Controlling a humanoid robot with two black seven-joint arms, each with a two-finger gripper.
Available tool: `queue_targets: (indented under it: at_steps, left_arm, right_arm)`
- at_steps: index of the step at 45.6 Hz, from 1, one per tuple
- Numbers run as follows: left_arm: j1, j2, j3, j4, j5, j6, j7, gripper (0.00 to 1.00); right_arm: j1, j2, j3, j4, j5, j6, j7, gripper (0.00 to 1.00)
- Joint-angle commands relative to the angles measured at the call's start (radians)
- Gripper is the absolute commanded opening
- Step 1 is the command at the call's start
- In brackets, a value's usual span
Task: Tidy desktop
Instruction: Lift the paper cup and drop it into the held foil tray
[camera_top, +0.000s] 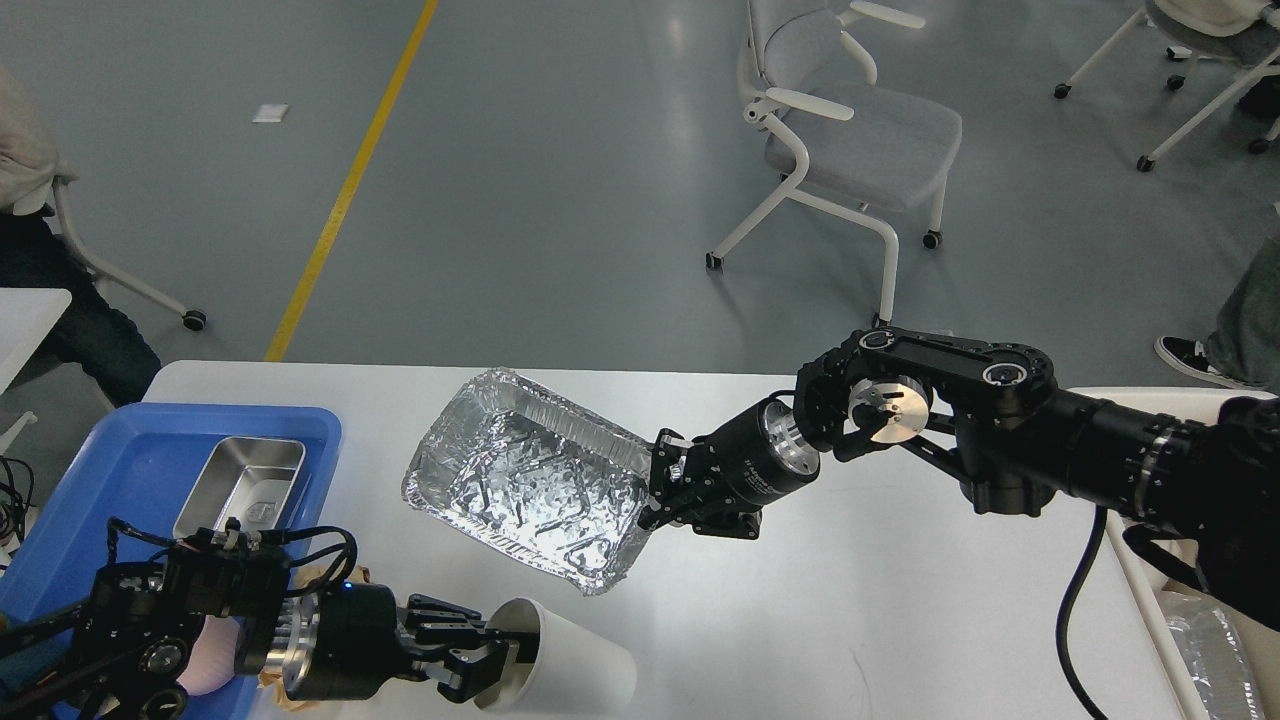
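Note:
The white desktop (860, 590) fills the lower half of the view. My right gripper (662, 490) is shut on the right rim of a crumpled foil tray (525, 478), which it holds tilted above the table's middle. At the bottom left my left gripper (478, 652) is shut on the rim of a white paper cup (570, 668), which leans over on its side with the mouth toward the gripper.
A blue plastic tray (95, 490) at the table's left end holds a small steel pan (240, 490). Brown crumpled paper (330, 578) shows behind my left wrist. A cream bin with foil (1205, 640) stands off the right edge. Chairs stand on the floor beyond.

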Motion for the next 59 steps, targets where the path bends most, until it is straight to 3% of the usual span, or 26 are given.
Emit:
queue_targets:
  at_steps: [1, 27, 40, 43, 50, 59]
  left_arm:
    - [-0.004, 0.012, -0.057, -0.002, -0.023, -0.006, -0.025, 0.00]
    - [-0.063, 0.101, -0.281, -0.002, -0.285, -0.023, -0.026, 0.00]
    - [-0.076, 0.101, -0.440, 0.000, -0.311, -0.144, -0.019, 0.00]
    - [-0.076, 0.101, -0.440, 0.006, -0.310, -0.145, 0.009, 0.00]
    - [-0.067, 0.087, -0.417, 0.046, -0.300, -0.141, 0.144, 0.00]
    - [-0.079, 0.073, -0.394, 0.064, -0.288, -0.141, 0.224, 0.00]
  right_arm:
    - [-0.002, 0.001, -0.002, 0.000, -0.001, -0.002, 0.000, 0.00]
    - [-0.013, 0.001, -0.011, -0.002, -0.021, -0.009, 0.000, 0.00]
    - [-0.013, 0.001, -0.012, 0.000, -0.024, -0.012, 0.000, 0.00]
    - [-0.013, 0.001, -0.012, 0.000, -0.024, -0.014, 0.000, 0.00]
    - [-0.013, 0.001, -0.011, 0.001, -0.024, -0.015, 0.000, 0.00]
    - [-0.013, 0.001, -0.008, 0.003, -0.024, -0.015, 0.000, 0.00]
